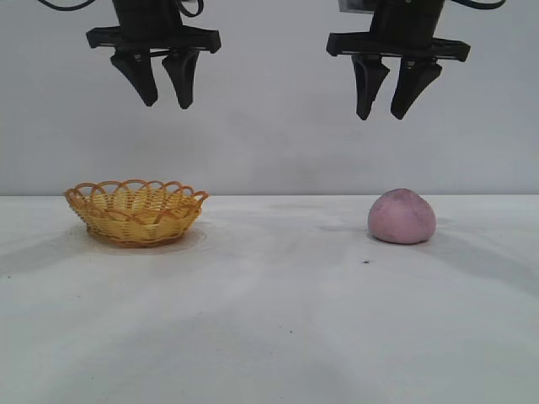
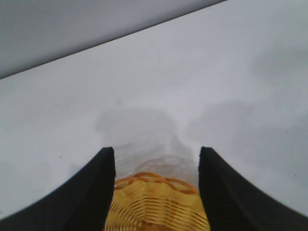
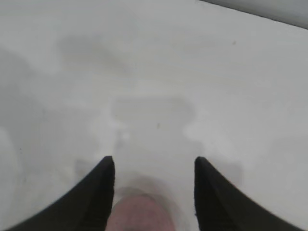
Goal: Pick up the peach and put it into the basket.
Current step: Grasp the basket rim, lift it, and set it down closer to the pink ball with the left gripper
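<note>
The peach (image 1: 402, 216) was seen resting on the surface (image 1: 278, 320), well apart from the basket (image 1: 136, 211), with the right gripper (image 1: 386, 114) poised above it and the left gripper (image 1: 165, 103) above the basket, both with jaws apart, apparently ready for pickup.

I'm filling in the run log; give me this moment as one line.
peach: on table, untouched | basket: empty | right gripper: open, above peach | left gripper: open, above basket

Two black grippers, tapered wedge-shaped jaws, flat crossbars, black cables above.
</note>
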